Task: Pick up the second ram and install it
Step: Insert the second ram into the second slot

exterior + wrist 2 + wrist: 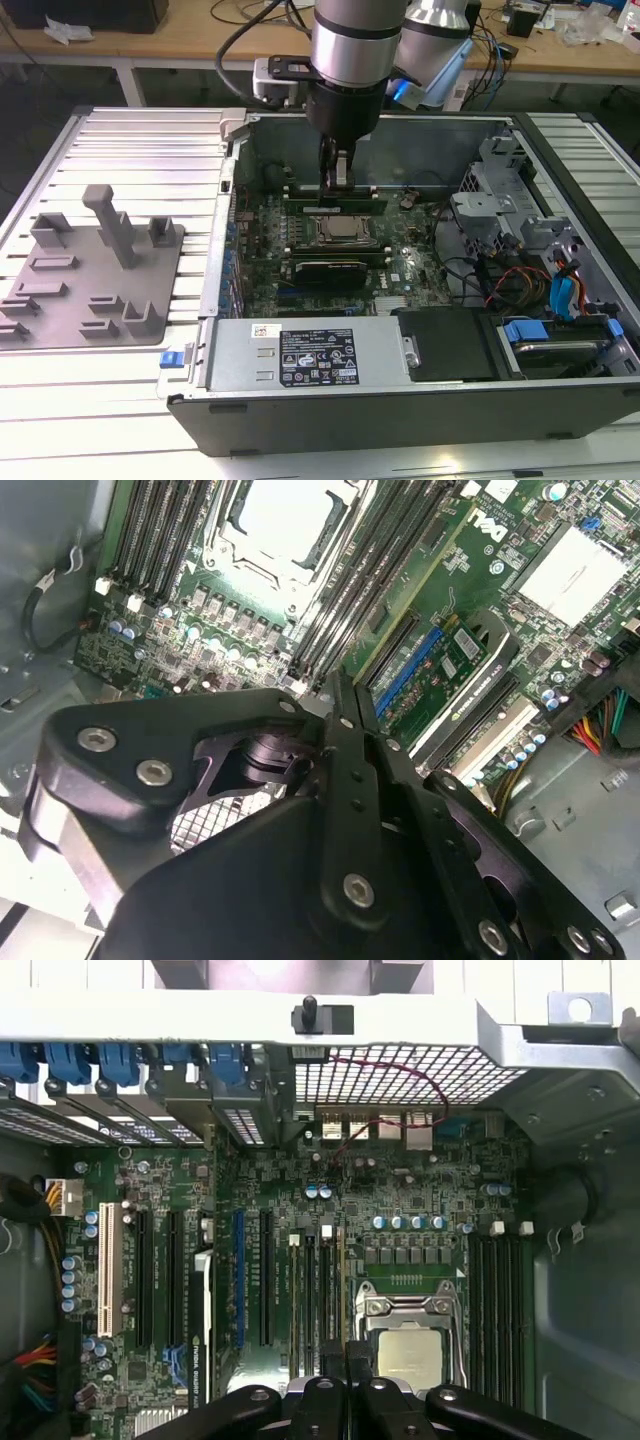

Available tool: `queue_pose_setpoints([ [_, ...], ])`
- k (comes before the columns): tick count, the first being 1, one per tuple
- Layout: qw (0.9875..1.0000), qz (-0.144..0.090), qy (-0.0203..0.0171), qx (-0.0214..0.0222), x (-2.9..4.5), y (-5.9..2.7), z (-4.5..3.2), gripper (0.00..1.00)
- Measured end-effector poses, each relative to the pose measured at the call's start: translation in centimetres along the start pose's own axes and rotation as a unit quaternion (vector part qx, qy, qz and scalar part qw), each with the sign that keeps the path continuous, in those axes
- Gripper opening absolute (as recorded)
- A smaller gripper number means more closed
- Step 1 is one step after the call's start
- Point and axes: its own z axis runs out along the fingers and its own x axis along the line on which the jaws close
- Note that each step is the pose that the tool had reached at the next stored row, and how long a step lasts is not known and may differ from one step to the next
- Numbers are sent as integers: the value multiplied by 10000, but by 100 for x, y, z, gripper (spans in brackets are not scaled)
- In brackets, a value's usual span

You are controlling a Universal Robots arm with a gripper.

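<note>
**The second ram held above the board by a narrowed end effector**

The second ram is hanging from the end effector's fingers above the board, inside the open computer case; the end effector is hanging straight above the stick's middle, its fingers drawn narrow with no gap showing between them; they are pinching the stick's top edge.

The exterior view is giving the wider setting; the case is resting on the ribbed worktop, a grey moulded fixture is sitting well apart toward the exterior view's left, and the power supply is running along the case's near wall.

The first wrist view is looking past the end effector onto the board; there the stick is appearing edge-on, just beside the processor, with a mesh grille at the case's wall beyond.

The second wrist view is showing the end effector from its other side, fingers pressed together over the slots, and a graphics card standing near them.
</note>
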Motion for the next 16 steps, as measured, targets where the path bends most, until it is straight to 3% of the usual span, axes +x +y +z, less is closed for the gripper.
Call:
queue_pose_setpoints([
  [9, 10000, 0, -4, 0, 7, -9, 181, 9],
  [16, 10000, 0, -5, 1, 15, -18, 369, 9],
])
